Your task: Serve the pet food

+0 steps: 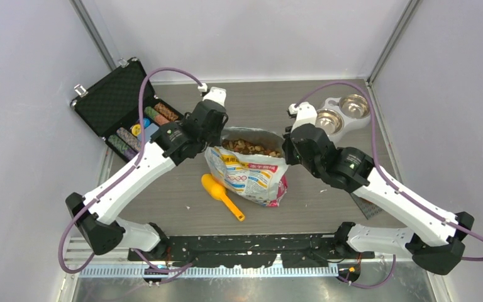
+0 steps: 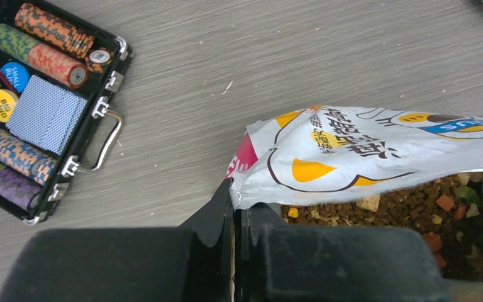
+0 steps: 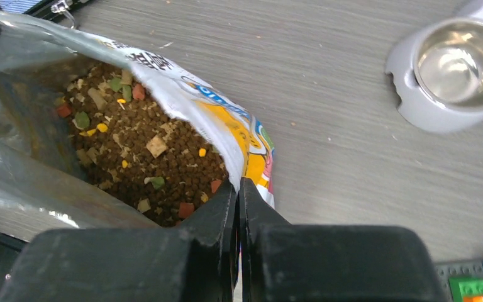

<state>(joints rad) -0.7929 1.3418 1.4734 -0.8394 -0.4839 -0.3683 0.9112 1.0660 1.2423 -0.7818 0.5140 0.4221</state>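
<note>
The job is at an early stage, by the look of things: all the pet food (image 1: 250, 148) sits inside the printed foil bag (image 1: 251, 176), which stands mouth-up in the middle of the overhead view, and none of it shows in the double bowl (image 1: 341, 112) at the upper right of that frame. Both steel cups there look bare and shiny. The left hand (image 2: 234, 211) has its two fingers pressed together on the left corner of the bag's rim, the foil pinched in the seam between them. The right hand (image 3: 239, 195) is likewise clamped on the rim's opposite side, seen at the lower middle of its own wrist view. Between the two grips the mouth gapes wide, showing brown kibble flecked with red, green and yellow bits. So the opening of the bag seems done or nearly so. What remains is the serving itself: getting food out and across to the bowl, which stands well apart from the bag on the grey worktop (image 1: 317, 198). A yellow scoop (image 1: 223, 196) lies just beside the bag's lower left, untouched, and it is likely the tool for that step, though tipping the bag is also possible. An open case of poker chips (image 1: 110, 100) at the upper left plays no part.
</note>
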